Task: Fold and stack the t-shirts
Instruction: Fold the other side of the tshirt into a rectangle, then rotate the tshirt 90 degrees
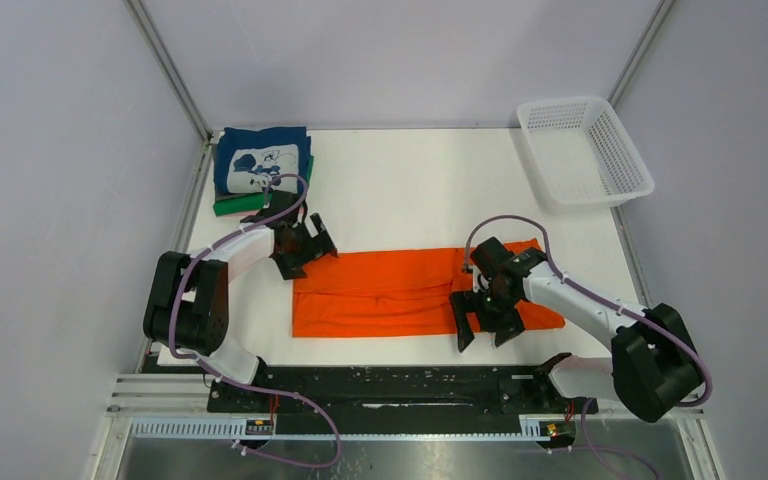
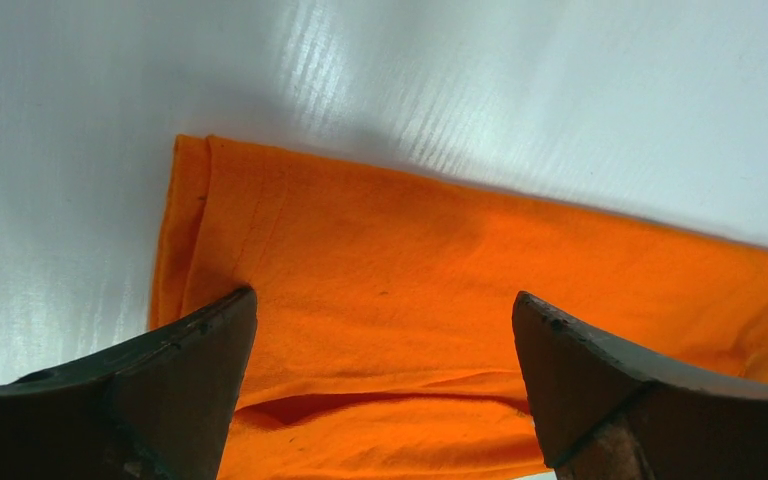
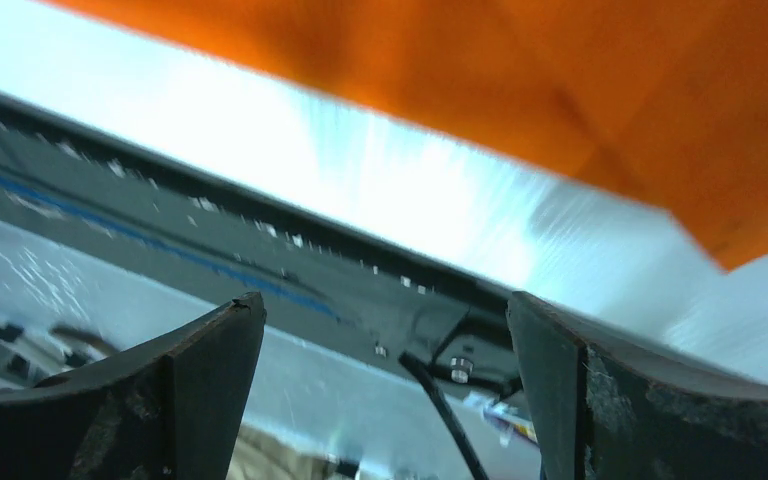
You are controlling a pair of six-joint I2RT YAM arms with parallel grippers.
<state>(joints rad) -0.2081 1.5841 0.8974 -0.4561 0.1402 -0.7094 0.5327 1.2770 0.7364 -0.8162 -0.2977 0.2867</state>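
The white table carries everything you need. Across its near middle lies the orange t-shirt, already narrowed to a long band running left to right, with a soft crease along its length. The mesh basket sits at the far right corner, well apart. At the far left corner the navy t-shirt rests folded on the green t-shirt — that's your stack.

Your left gripper hangs over the band's far left corner, jaws spread wide, nothing between them. Your right gripper is over the band's near right end, pointing toward the table's near edge, equally wide and empty.

Judge the cloth as light, limp and layered: it will sag and the plies may slide apart. Pinch through every layer at an end's two corners — not mid-panel — so the fold carries over flat.
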